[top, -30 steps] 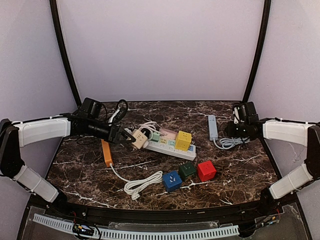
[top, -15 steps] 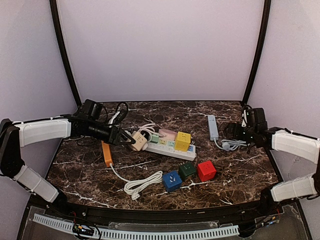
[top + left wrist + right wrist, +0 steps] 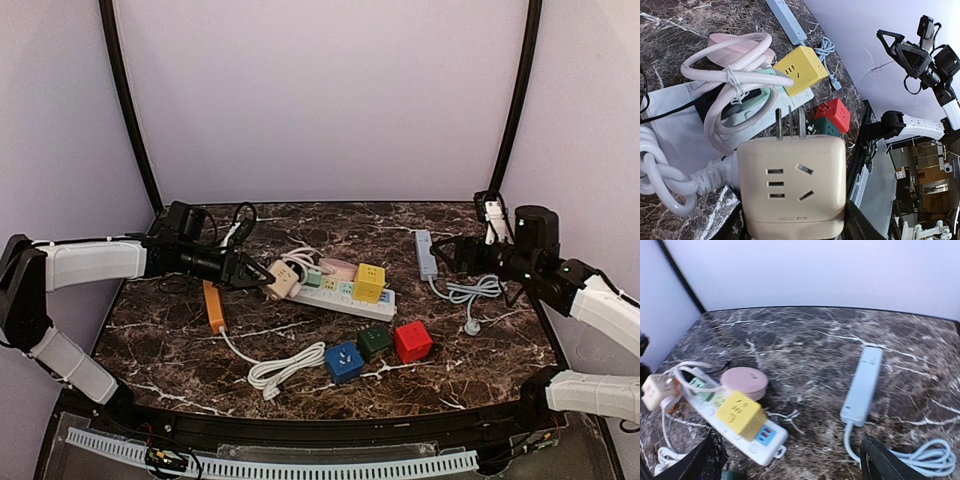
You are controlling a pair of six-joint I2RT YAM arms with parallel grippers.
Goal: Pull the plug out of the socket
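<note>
Your right jaws have just opened, dropping the blue cord (image 3: 470, 290) at the right, while your left jaws stay clamped on the beige plug (image 3: 792, 192) left of centre, its prongs clear of the white strip (image 3: 335, 296), but the pull isn't done yet.

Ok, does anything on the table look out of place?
The beige adapter is held in the left end effector, its prongs bare and out of the white power strip. Nothing looks spilled or broken.
</note>
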